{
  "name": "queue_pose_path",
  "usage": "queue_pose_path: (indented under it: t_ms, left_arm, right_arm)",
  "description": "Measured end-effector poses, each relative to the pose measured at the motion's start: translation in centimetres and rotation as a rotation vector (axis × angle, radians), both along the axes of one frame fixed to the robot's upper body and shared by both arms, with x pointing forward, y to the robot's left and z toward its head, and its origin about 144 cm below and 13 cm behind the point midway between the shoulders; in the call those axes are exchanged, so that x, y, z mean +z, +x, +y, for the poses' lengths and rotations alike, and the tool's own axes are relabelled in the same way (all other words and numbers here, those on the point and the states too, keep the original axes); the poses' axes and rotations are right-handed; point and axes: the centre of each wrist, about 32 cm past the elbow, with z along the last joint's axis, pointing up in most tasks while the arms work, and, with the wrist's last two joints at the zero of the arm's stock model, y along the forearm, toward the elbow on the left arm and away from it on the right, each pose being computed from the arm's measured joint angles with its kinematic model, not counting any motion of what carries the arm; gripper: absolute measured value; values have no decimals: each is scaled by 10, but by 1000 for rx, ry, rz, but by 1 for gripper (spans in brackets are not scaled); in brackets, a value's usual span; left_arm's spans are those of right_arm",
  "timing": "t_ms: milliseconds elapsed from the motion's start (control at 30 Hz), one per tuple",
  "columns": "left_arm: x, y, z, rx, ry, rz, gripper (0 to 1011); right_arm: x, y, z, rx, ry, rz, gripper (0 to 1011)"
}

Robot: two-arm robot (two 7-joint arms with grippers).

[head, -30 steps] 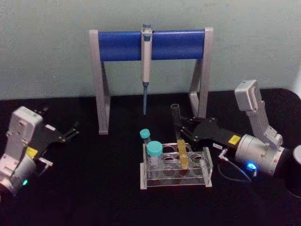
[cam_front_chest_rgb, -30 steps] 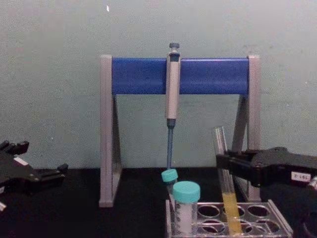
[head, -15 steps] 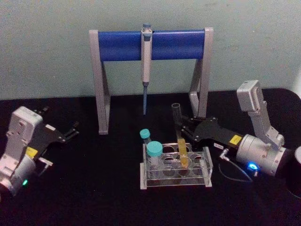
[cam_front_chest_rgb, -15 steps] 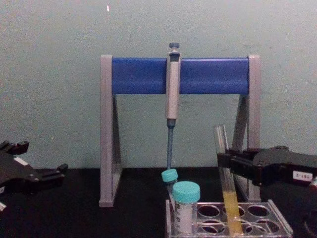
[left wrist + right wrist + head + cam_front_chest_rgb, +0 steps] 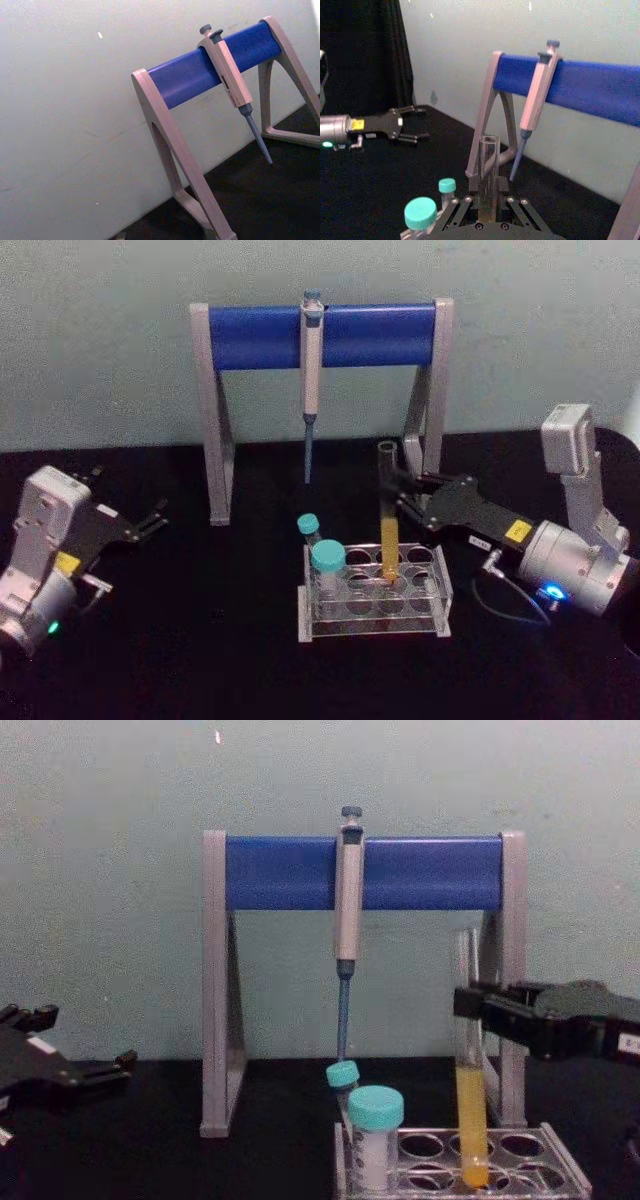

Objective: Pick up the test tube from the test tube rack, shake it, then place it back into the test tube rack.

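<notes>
A lab: a pipette (image 5: 311,360) hangs on its stand (image 5: 250,337); before it a test tube rack (image 5: 370,626) holds teal-capped tubes (image 5: 327,558).

Head cam looking down on tabletop (image 5: 200,640); chest cam facing stand (image 5: 280,872) level, nearer. Left wrist cam tilting up at stand; right wrist cam sitting close behind tube (image 5: 488,160). All sharing stand.

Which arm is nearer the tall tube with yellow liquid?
Right. The right gripper holds the test tube above the liquid; the left gripper rests far to its left.
</notes>
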Motion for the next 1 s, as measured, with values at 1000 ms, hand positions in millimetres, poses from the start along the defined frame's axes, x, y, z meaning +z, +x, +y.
queue_pose_path:
  t_ms: [1000]
  left_arm:
    - [0,0,0,0,0,0,1001]
  right_arm:
    - [10,-17,-18,-42,83,-213,220]
